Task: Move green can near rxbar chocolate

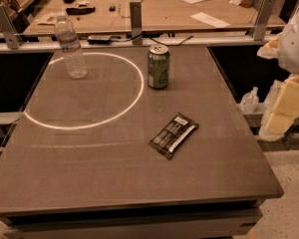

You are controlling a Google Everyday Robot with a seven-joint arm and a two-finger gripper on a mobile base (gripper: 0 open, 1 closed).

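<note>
The green can (158, 66) stands upright on the grey table (89, 158), towards the back and a little right of the middle, silver top and pull tab up. The rxbar chocolate (174, 135) lies flat on the table, in front of the can and slightly to its right, set diagonally and apart from the can. My gripper (284, 106) is at the right edge of the view, off the table's right side. It is level with the stretch between can and bar and touches neither.
A clear plastic water bottle (71, 46) stands at the back left, inside a white ring of light (84, 91). A railing with metal posts (136, 16) runs behind the table, and a wooden bench with papers (189, 11) lies beyond it. The table ends to the right.
</note>
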